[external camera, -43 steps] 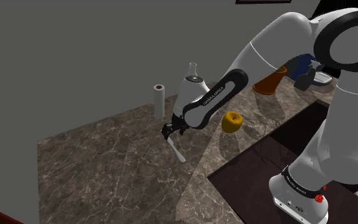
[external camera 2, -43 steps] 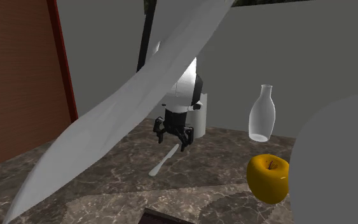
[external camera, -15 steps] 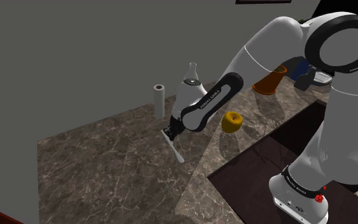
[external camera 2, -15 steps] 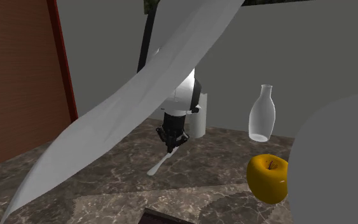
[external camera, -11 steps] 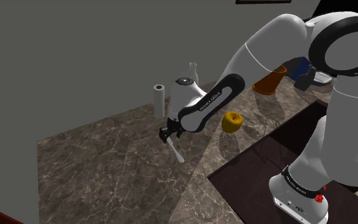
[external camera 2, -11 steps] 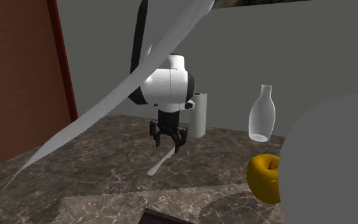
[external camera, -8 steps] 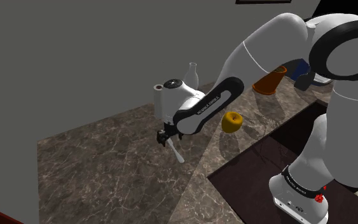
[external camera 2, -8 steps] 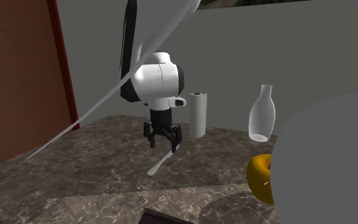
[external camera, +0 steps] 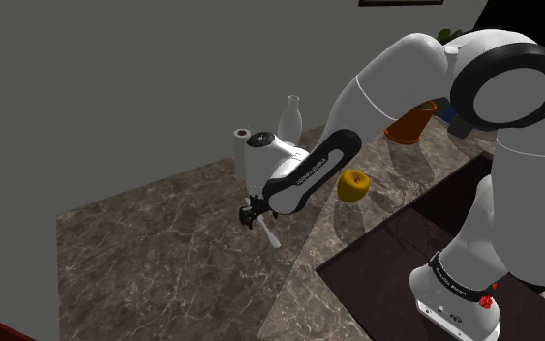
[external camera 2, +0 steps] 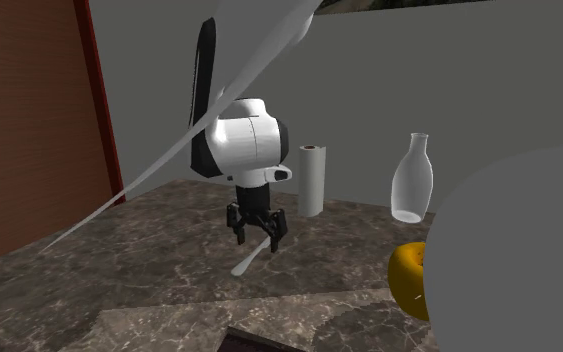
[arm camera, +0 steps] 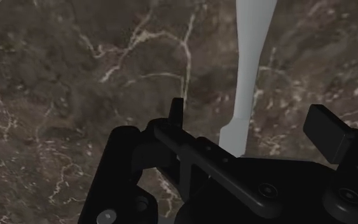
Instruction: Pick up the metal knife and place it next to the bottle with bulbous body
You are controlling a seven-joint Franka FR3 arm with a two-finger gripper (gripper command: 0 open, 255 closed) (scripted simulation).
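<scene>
My claw [external camera 2: 255,242] hangs spread just over the tabletop [external camera: 144,247], fingers pointing down. It sits a little left of centre in the second exterior view and near the middle of the shoulder view. The knife [arm camera: 250,70], pale grey, lies flat on the dark veined marble. In the wrist view one end of it runs in between my two fingers [arm camera: 176,113], and neither touches it, so I grip nothing. In the shoulder view the knife's other end points toward the frame's lower middle and stops short of the tabletop's near edge, where the marble meets the dark top of my stand [external camera: 377,276]. The bottle with the bulbous body [external camera 2: 412,180], clear and narrow-necked, stands upright by the grey wall [external camera 2: 509,110], right of centre in the second exterior view and well apart from the knife. A roll of paper towel [external camera 2: 312,180] stands upright by the same wall, between my claw and the bottle. A yellow apple [external camera: 354,184] sits near the tabletop's edge, right of the knife in the shoulder view. Bare marble lies between knife and bottle in front of the roll. A wider bare stretch runs out to the tabletop's edge at the shoulder view's left. An orange flower pot [external camera: 410,124] stands at that view's upper right, partly behind my arm [external camera: 386,87].
</scene>
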